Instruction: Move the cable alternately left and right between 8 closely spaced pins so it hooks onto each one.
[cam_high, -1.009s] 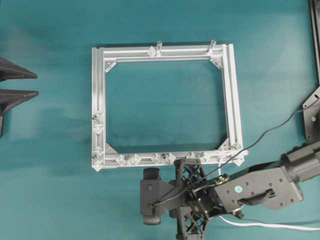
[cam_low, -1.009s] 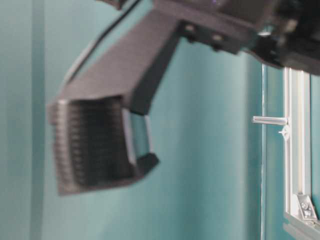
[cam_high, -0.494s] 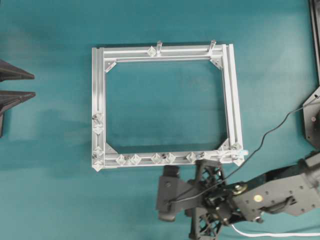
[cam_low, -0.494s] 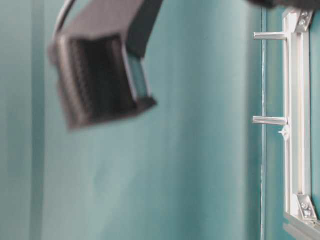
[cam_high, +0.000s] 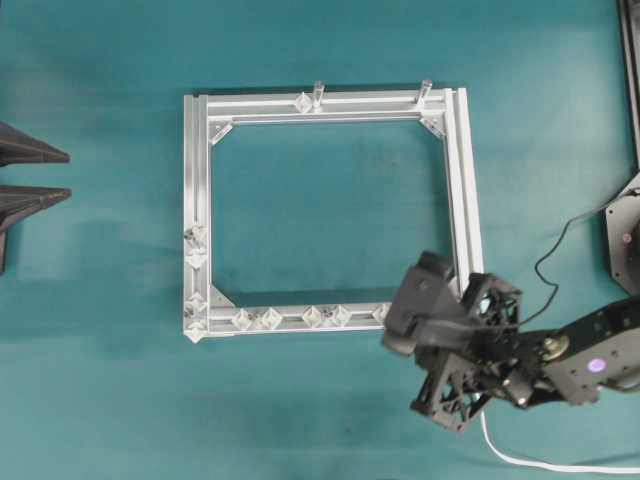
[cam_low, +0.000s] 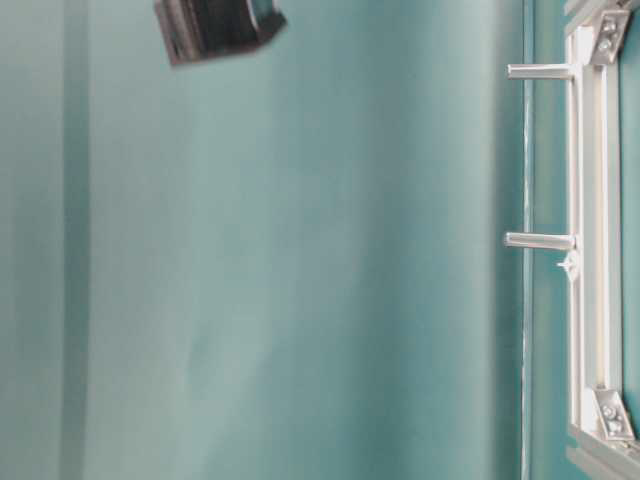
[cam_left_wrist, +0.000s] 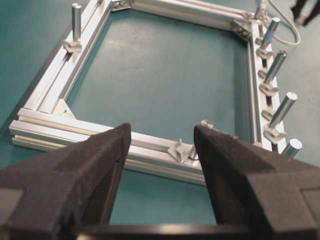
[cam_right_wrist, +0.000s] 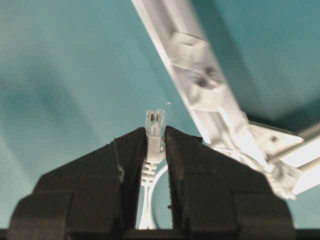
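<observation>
I am looking down on the square silver aluminium frame (cam_high: 330, 210) lying on the teal table (cam_high: 100, 400). My right gripper (cam_right_wrist: 155, 137) is hanging over the frame's lower right corner, its black padded fingers (cam_right_wrist: 127, 165) pinching the long thin white cable (cam_right_wrist: 150, 200) just behind its clear plug (cam_right_wrist: 155, 122). My left gripper (cam_left_wrist: 162, 137) is waiting off the frame's left side, jaws standing wide apart and gripping nothing. The small shiny diamond-shaped pins (cam_high: 255, 319) are sitting in pairs along the frame's lower rail.

Overhead looks straight down on frame (cam_high: 330, 215); wrist views close, oblique.
</observation>
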